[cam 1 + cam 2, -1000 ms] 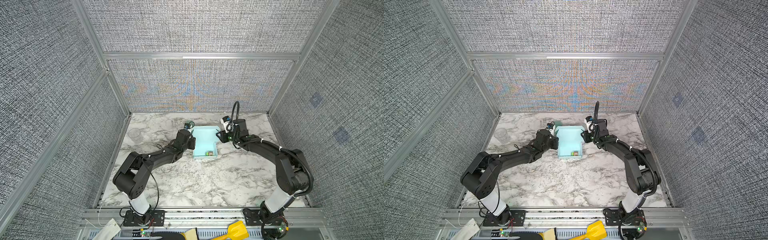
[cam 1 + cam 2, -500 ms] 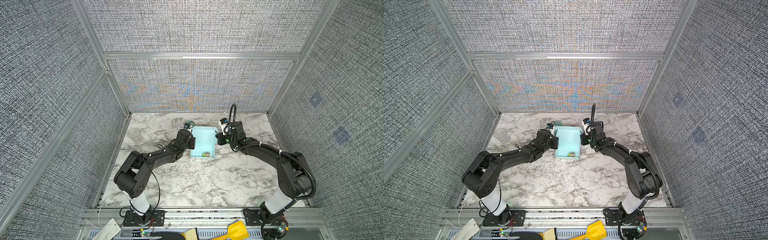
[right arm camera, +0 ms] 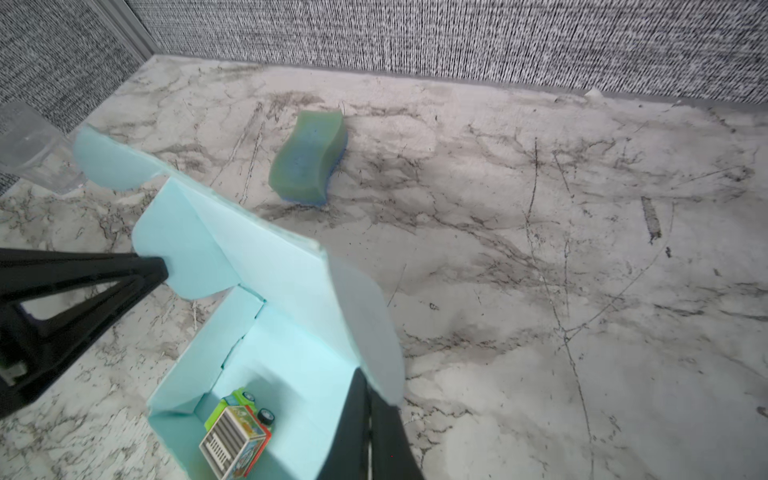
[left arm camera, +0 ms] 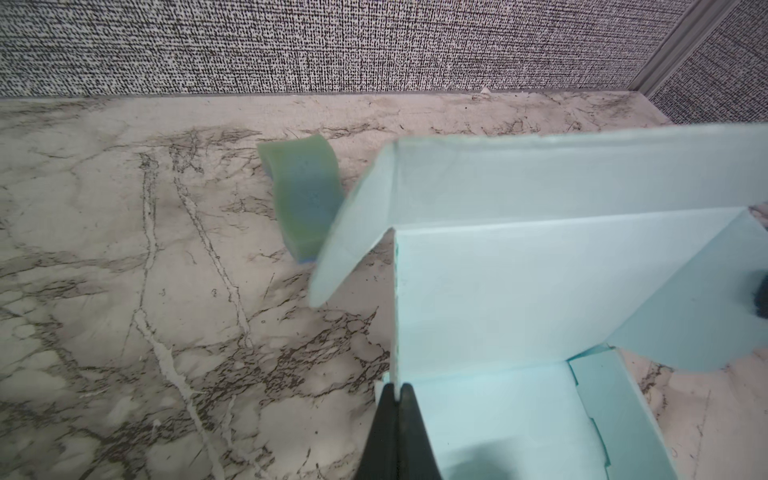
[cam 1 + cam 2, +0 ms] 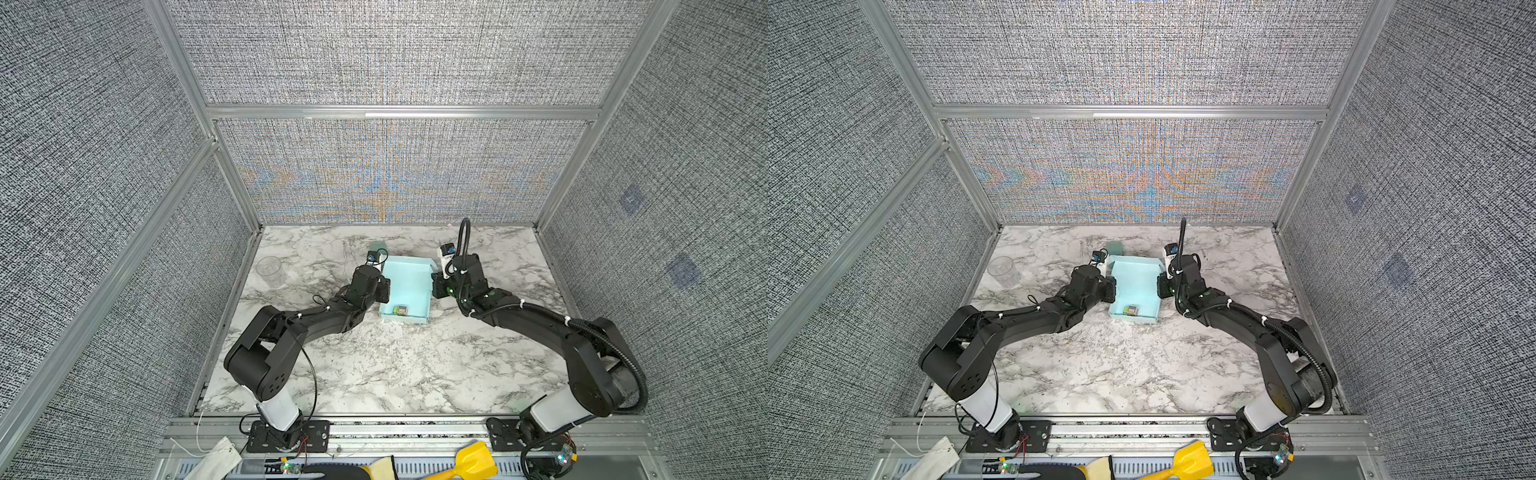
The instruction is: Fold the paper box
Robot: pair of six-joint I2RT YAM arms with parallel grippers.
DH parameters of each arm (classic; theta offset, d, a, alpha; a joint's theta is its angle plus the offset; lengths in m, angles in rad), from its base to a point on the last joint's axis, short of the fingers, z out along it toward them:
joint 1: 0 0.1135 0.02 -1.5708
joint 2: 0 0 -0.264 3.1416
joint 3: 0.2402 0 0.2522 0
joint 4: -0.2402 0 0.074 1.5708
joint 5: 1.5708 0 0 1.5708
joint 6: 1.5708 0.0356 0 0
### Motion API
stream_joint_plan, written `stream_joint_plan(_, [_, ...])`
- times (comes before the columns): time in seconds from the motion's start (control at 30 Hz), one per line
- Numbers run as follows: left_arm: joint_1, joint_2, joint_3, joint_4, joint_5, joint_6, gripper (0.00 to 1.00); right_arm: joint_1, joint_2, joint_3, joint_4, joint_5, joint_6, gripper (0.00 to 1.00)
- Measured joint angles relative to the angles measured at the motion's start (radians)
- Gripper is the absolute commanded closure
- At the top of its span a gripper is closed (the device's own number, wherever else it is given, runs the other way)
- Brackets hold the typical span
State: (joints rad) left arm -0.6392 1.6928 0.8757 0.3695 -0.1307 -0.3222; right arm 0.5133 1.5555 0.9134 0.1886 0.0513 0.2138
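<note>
No lettering can be read (the toy truck (image 3: 235,436) shows only blurred print).

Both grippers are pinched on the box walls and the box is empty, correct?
Not empty. The right wrist view shows a toy truck lying inside the box. The rest holds: the left gripper and the right gripper are each pinched on a wall.
</note>
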Motion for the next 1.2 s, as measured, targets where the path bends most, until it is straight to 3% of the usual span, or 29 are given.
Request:
stream_joint_plan(0.77, [-0.027, -0.005, -0.115, 0.240, -0.068, 0.000, 1.00, 0.090, 0.013, -0.134, 0.272, 0.222, 0.063, 1.00])
stream_joint_plan(1.2, [-0.029, 0.009, -0.220, 0.422, -0.042, 0.063, 1.00, 0.151, 0.050, -0.214, 0.442, 0.317, 0.077, 1.00])
